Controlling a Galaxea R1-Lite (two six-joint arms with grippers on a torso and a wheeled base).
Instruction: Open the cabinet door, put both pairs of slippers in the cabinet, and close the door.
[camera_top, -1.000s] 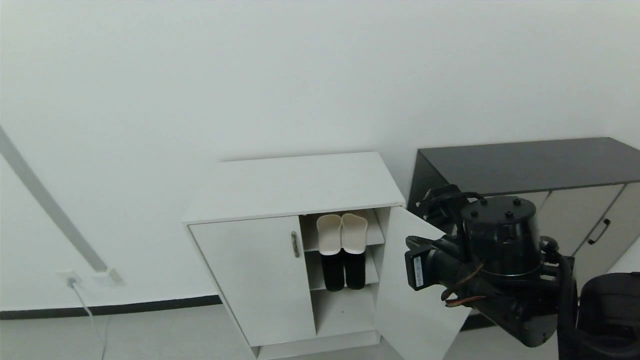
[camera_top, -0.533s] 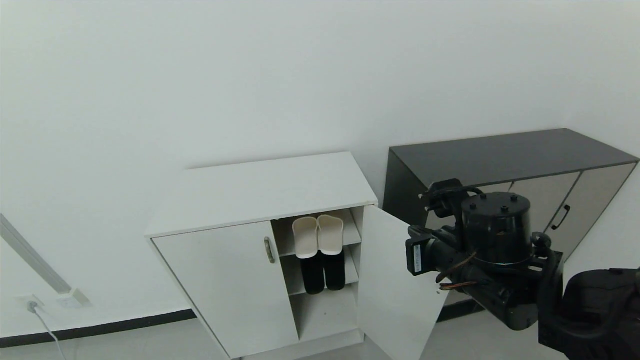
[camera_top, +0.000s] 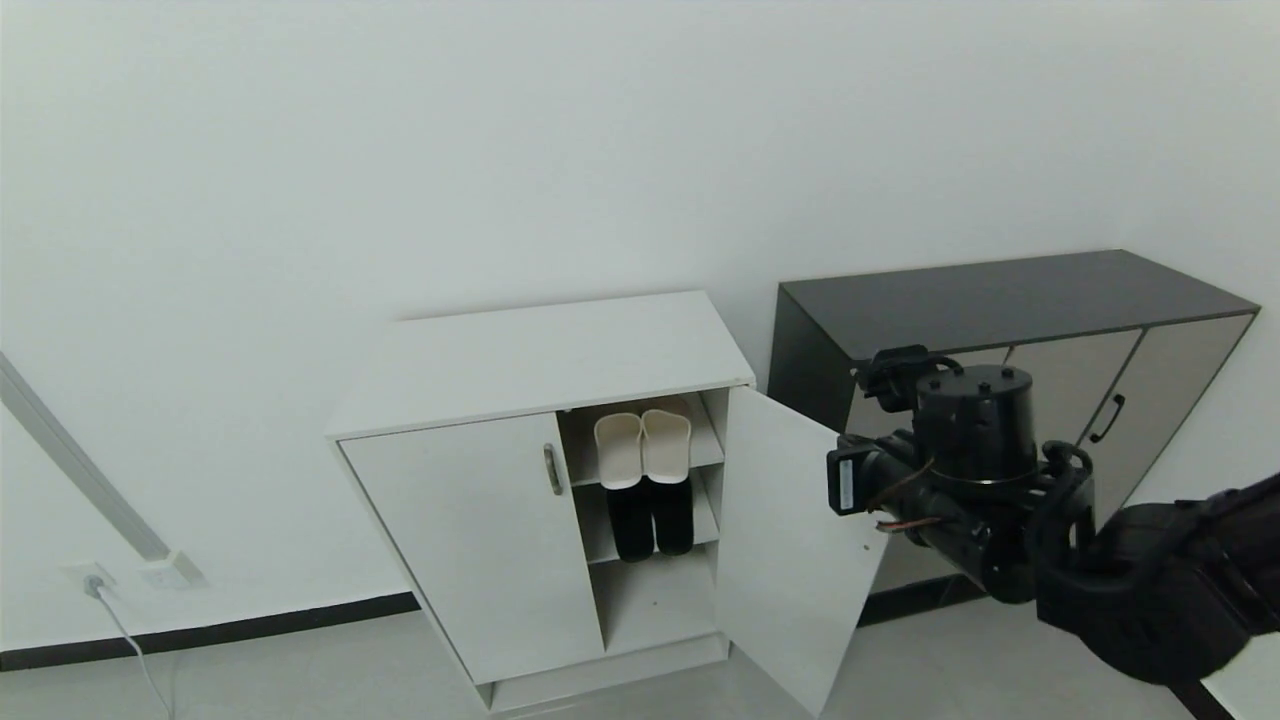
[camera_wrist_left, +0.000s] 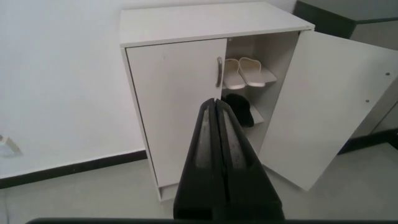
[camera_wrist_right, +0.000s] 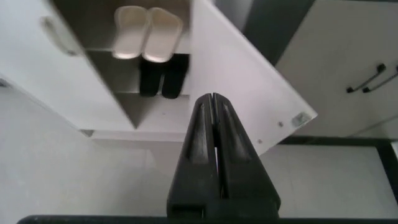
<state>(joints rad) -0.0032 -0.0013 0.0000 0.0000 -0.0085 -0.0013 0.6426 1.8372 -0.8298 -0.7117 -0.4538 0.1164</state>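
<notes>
A white wooden cabinet (camera_top: 540, 360) stands with its right door (camera_top: 790, 540) swung open, a cream pair of slippers (camera_top: 643, 450) on its upper shelf and a black pair of slippers (camera_top: 652, 520) on the shelf below, while the left hand (camera_wrist_left: 216, 102) and right hand (camera_wrist_right: 212, 98), both clenched and empty, hang in front.

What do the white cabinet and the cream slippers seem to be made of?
White cabinet: probably laminated board, matte white; flat plain panels with sharp edges. Cream slippers: likely foam or soft plastic, smooth and matte; moulded shape.
</notes>
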